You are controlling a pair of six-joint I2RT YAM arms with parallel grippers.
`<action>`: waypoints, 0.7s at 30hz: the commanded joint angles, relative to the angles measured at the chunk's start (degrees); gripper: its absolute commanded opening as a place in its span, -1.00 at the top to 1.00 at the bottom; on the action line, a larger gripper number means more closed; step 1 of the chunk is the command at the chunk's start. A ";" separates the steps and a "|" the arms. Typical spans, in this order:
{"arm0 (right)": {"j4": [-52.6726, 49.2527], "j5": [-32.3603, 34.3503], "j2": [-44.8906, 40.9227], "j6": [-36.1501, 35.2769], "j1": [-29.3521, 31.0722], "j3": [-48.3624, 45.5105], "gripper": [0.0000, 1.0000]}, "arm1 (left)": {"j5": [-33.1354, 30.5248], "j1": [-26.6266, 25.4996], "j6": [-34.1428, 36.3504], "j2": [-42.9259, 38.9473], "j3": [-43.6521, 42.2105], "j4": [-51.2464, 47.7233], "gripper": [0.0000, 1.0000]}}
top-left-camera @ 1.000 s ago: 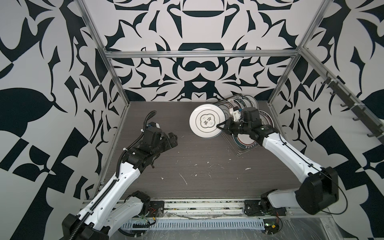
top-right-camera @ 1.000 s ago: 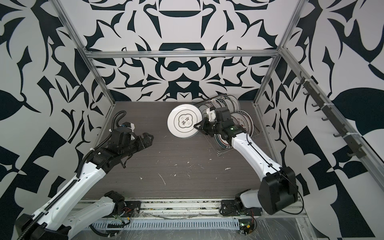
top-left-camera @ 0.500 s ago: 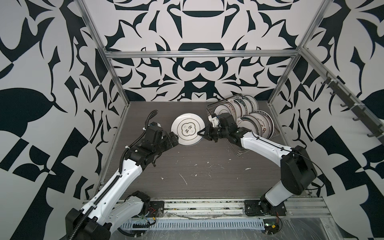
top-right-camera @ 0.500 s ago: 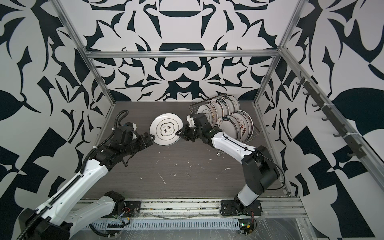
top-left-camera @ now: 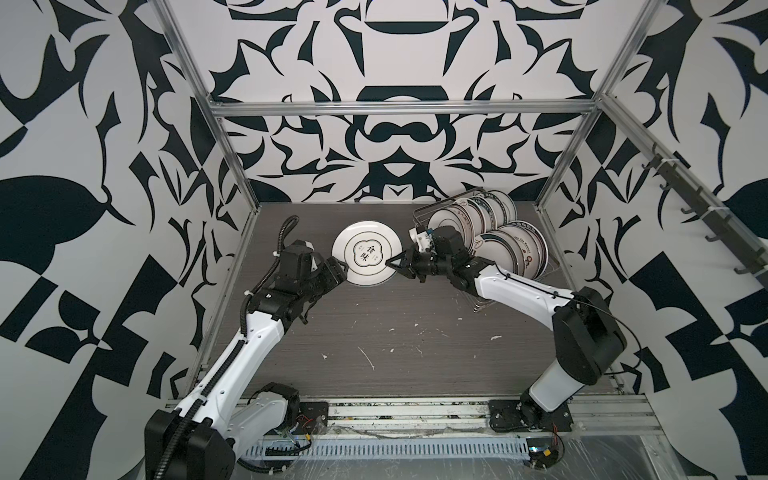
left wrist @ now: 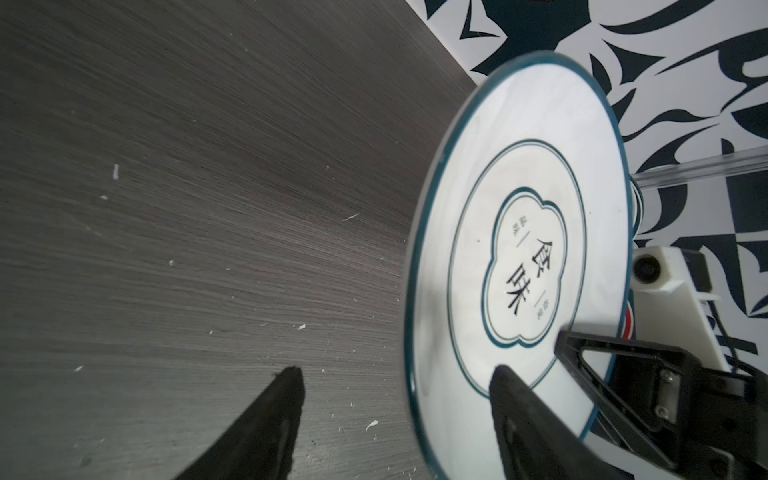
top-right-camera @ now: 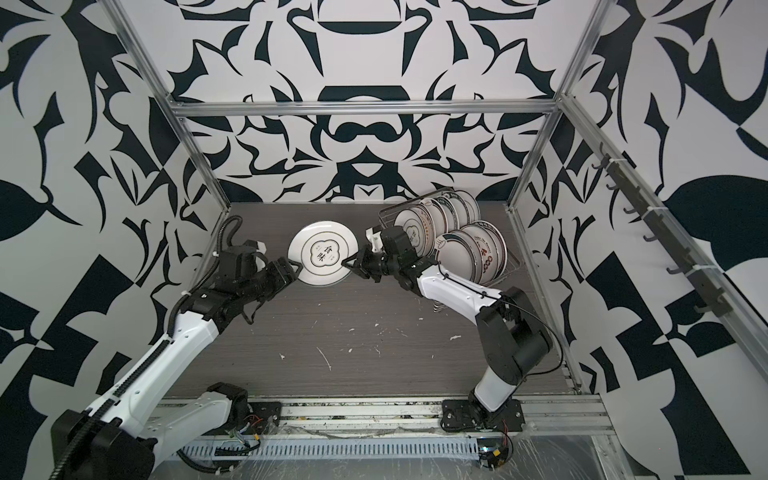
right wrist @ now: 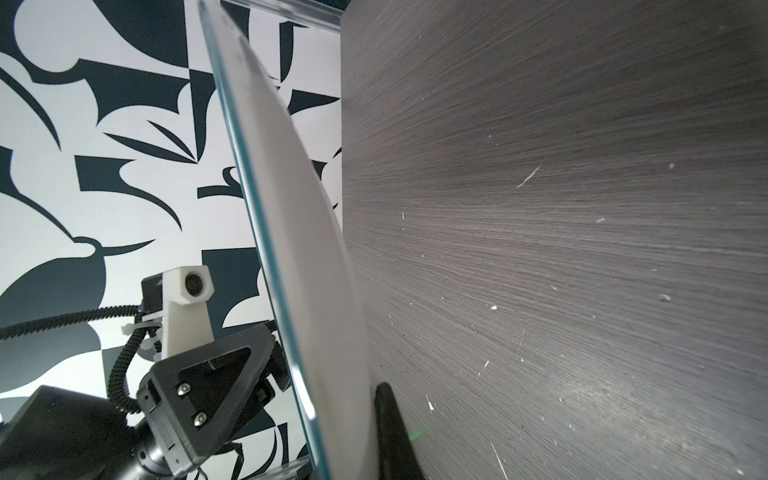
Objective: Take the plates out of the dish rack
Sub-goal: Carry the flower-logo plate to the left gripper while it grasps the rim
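A white plate (top-left-camera: 368,253) (top-right-camera: 323,253) with a teal rim and a cloud emblem hangs tilted over the back middle of the table. My right gripper (top-left-camera: 392,264) (top-right-camera: 348,262) is shut on its right edge. In the right wrist view one finger (right wrist: 388,411) lies against the plate's underside (right wrist: 299,249). My left gripper (top-left-camera: 341,268) (left wrist: 395,370) is open, with the rim of the plate (left wrist: 519,270) between its fingers, one over the face. The wire dish rack (top-left-camera: 419,214) (top-right-camera: 386,210) at the back right holds several upright plates (top-left-camera: 511,249).
Aluminium frame posts (top-left-camera: 232,166) and patterned walls close in the dark wooden table (top-left-camera: 395,332). White scraps (top-left-camera: 365,357) lie on the table's front half. A rail with hooks (top-left-camera: 685,199) runs along the right wall.
The right arm carried the plate left and down, away from the rack. The left gripper barely moved as the plate's left edge came to it, and its jaws have narrowed.
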 commanded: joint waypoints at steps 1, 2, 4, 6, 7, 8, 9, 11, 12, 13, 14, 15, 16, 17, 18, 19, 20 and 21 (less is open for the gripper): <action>9.54 -2.76 0.07 2.46 0.79 -0.25 1.00 | 3.37 0.80 -0.95 0.77 -1.11 3.14 -0.44; 9.66 -2.73 0.35 2.38 1.13 -0.16 1.00 | 3.83 1.09 -1.24 0.85 -1.37 3.97 -0.40; 10.18 -2.71 0.86 2.64 1.53 -0.21 1.00 | 5.11 1.94 -2.07 0.95 -2.15 6.16 -0.31; 11.32 -2.87 1.28 3.32 1.82 -0.38 1.00 | 6.48 3.06 -2.51 1.66 -2.54 7.33 -0.20; 11.81 -2.87 1.45 3.63 1.87 -0.32 1.00 | 7.01 3.47 -2.68 2.05 -2.71 7.68 -0.13; 12.04 -2.98 1.58 3.66 1.95 -0.18 1.00 | 7.89 3.88 -2.74 2.40 -2.80 8.07 -0.05; 12.04 -3.02 1.80 3.56 2.11 0.03 1.00 | 8.59 4.23 -2.83 2.68 -2.87 8.35 0.01; 12.11 -3.13 2.21 3.43 2.31 0.38 1.00 | 9.32 4.65 -2.73 2.75 -2.98 8.36 0.13; 12.17 -3.21 2.57 3.59 2.41 0.61 1.00 | 9.61 4.89 -2.73 2.69 -3.00 8.36 0.18; 12.38 -3.24 2.75 3.53 2.46 0.70 1.00 | 9.89 5.12 -2.70 2.47 -3.13 8.36 0.25; 12.76 -3.37 3.03 3.69 2.52 0.76 1.00 | 10.20 5.42 -2.52 2.34 -3.25 8.36 0.30; 13.34 -3.57 3.39 3.97 2.57 0.92 1.00 | 10.46 5.75 -2.58 2.09 -3.48 8.37 0.36; 13.68 -3.76 3.58 4.19 2.62 1.03 0.98 | 10.71 6.02 -2.42 1.91 -3.68 8.36 0.40; 14.02 -3.92 3.91 4.31 2.67 1.25 0.96 | 11.02 6.36 -2.47 1.82 -3.93 8.28 0.43; 14.40 -4.07 4.19 4.54 2.81 1.38 0.95 | 11.46 6.73 -2.43 1.82 -4.11 8.36 0.48; 14.58 -4.19 4.43 4.72 2.90 1.53 0.94 | 11.75 6.98 -2.35 1.82 -4.27 8.32 0.51; 15.06 -4.29 4.66 4.75 2.99 1.66 0.93 | 11.82 7.26 -2.30 1.81 -4.39 8.04 0.56; 15.21 -4.38 4.75 4.95 3.01 1.89 0.92 | 11.95 7.59 -2.20 1.97 -4.33 7.55 0.61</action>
